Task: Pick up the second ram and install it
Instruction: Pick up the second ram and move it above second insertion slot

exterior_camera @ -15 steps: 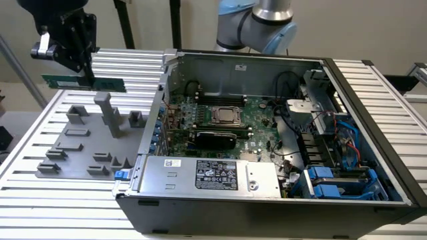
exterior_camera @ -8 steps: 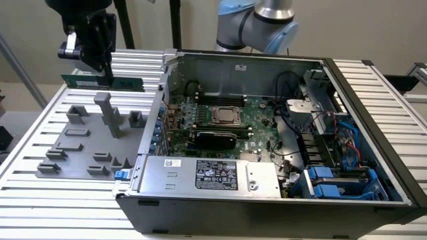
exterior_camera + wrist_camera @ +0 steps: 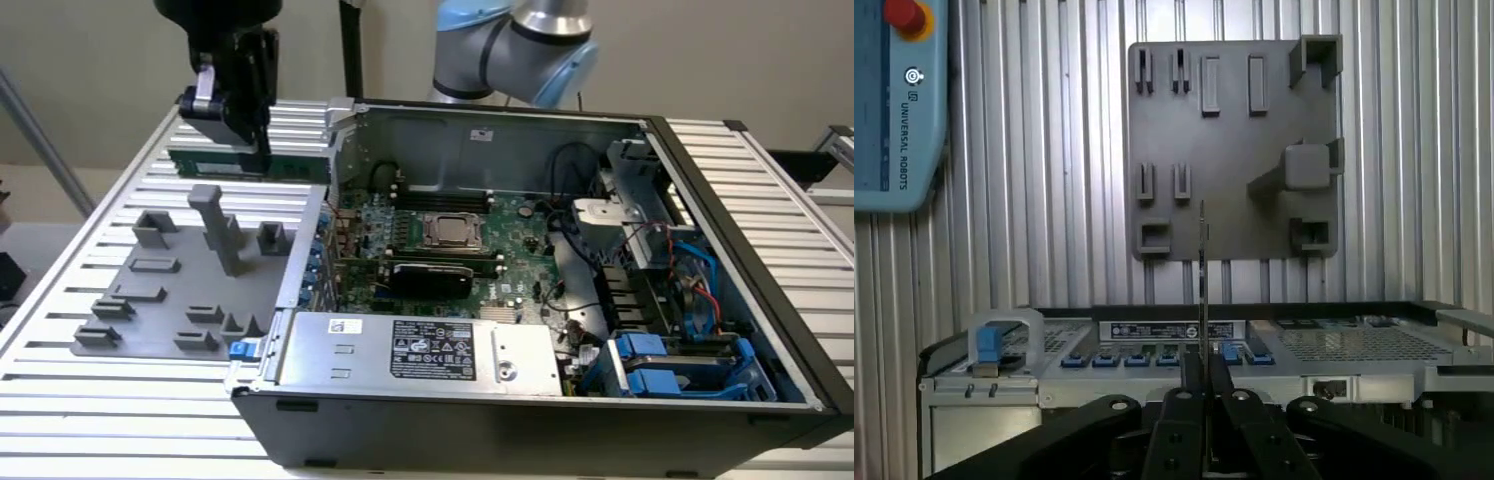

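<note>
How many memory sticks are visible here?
1 for certain: the memory stick, gripped by the pincer outside the computer case. Others may be hidden in the board's dark slots; I cannot tell.

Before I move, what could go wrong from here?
The thin green memory stick sits mid-length in the black tool, its ends jutting free; it might twist or slip if an end is knocked.

The grey plastic fixture's tall post stands nearby and could catch it.

The open black computer case's raised metal edge might clip it on a low crossing.
</note>
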